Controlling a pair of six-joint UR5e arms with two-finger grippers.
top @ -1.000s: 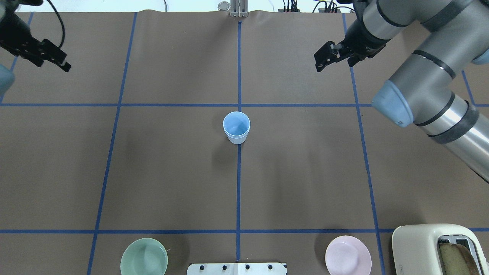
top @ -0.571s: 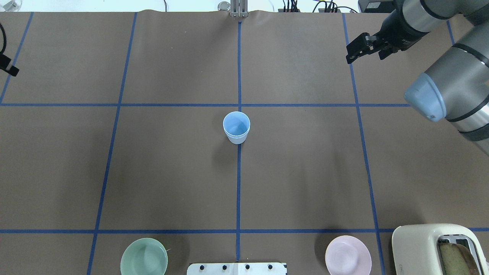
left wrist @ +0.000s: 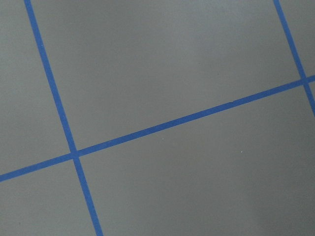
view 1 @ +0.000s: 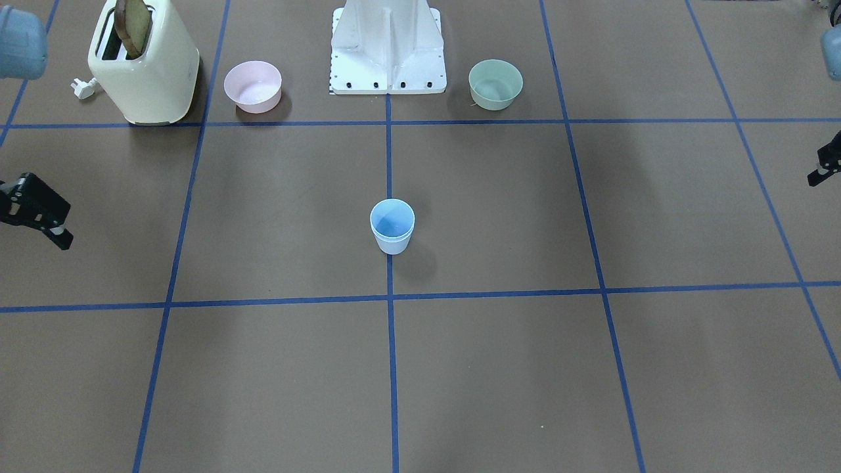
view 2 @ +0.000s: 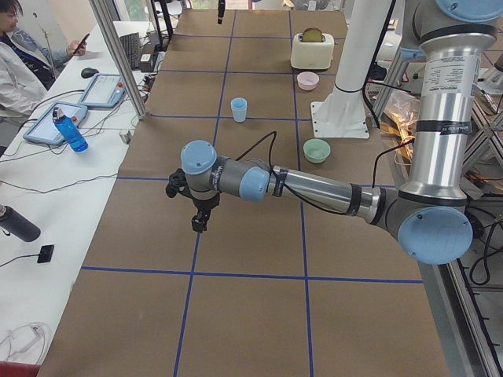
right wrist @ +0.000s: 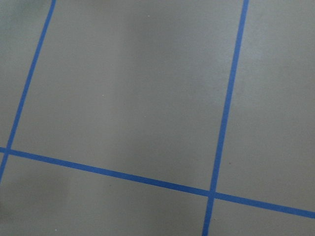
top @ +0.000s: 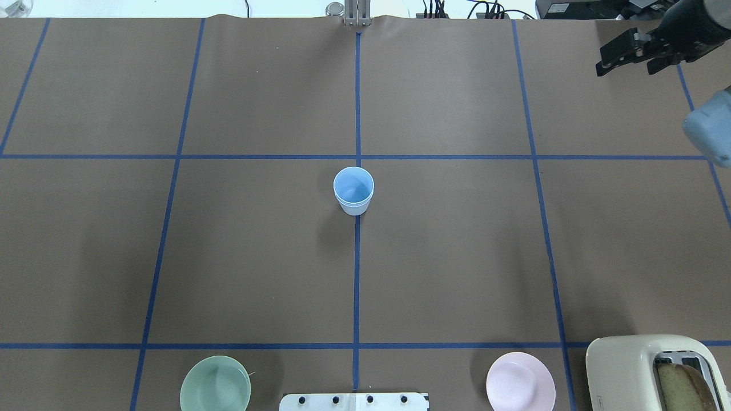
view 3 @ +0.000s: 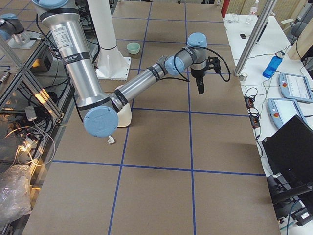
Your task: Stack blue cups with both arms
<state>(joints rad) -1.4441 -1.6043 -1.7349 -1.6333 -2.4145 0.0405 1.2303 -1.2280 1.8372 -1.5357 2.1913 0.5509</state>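
Seen from across the brown tabletop [view 1: 499, 368] with its grid of blue tape [view 1: 389, 164], the two pale sky-blue plastic cups [view 1: 392, 228] stand upright on the centre line. They look nested one in the other, with a double rim showing. My right hand [view 1: 58, 236] hangs at that view's left edge and my left hand [view 1: 819, 172] at its right edge. The cups sit between them, well apart from both. I cannot tell whether either hand is open or closed. Beyond the cups, close to my base, stand a cream toaster [view 1: 148, 72] with a slice of bread [view 1: 133, 23] in its slot, a round pink bowl [view 1: 253, 87], the white pedestal base [view 1: 387, 46] and a round mint-green bowl [view 1: 496, 84].

From overhead, my right hand [top: 606, 63] is near the far right corner, and the cups [top: 353, 194] are well off to its left and nearer to me.

From the end on my left, my left hand [view 2: 200, 221] points down over bare tabletop, with the cups [view 2: 239, 109] far beyond it.

From the end on my right, my right hand [view 3: 199, 88] also points down over bare tabletop.

Both wrist views show only brown tabletop [left wrist: 172, 64] crossed by blue tape.
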